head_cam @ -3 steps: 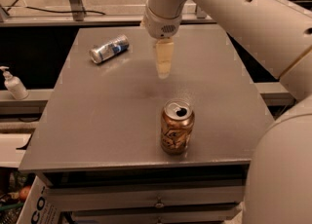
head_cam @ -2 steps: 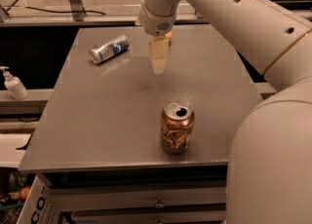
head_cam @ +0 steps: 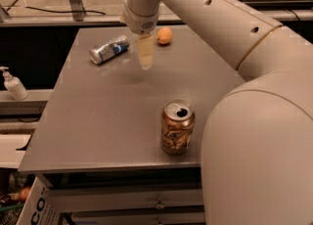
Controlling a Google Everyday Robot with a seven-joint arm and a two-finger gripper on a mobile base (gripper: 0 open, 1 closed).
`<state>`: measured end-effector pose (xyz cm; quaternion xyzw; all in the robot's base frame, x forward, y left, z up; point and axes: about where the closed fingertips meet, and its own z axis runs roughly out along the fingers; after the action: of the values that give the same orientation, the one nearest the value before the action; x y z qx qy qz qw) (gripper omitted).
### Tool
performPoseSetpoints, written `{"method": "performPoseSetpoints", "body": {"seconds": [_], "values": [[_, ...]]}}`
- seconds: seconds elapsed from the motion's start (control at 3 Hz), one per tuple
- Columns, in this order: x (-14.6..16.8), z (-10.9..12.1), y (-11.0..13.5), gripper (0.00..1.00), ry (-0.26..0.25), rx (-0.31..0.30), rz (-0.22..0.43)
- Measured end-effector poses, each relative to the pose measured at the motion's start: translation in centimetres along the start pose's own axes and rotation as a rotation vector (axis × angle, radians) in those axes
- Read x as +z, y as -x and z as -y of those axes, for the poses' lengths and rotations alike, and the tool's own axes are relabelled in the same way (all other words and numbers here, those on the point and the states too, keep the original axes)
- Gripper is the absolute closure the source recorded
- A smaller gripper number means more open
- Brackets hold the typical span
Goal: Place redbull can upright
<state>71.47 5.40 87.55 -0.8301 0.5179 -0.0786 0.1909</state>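
Observation:
The redbull can [head_cam: 109,49], slim and silver with blue patches, lies on its side at the far left of the grey table [head_cam: 98,116]. My gripper [head_cam: 145,61] hangs from the white arm above the table, just right of the can and apart from it, holding nothing that shows.
A wider gold-brown can [head_cam: 177,127] stands upright near the front edge of the table. An orange fruit [head_cam: 164,35] sits at the far edge, right of the gripper. A white pump bottle [head_cam: 13,84] stands on a ledge to the left. My arm fills the right side.
The gripper has moved left, closer to the lying redbull can. The arm has shifted, and the orange fruit now shows at the far edge.

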Motion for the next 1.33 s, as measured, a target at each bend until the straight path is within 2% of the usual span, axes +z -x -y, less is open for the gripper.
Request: {"method": "performPoseSetpoints", "body": {"seconds": [1.0, 1.33], "values": [[2.8, 4.1, 2.6, 0.0, -0.043, -0.258, -0.188], [3.7, 5.1, 2.8, 0.0, -0.023, -0.323, -0.244]]}}
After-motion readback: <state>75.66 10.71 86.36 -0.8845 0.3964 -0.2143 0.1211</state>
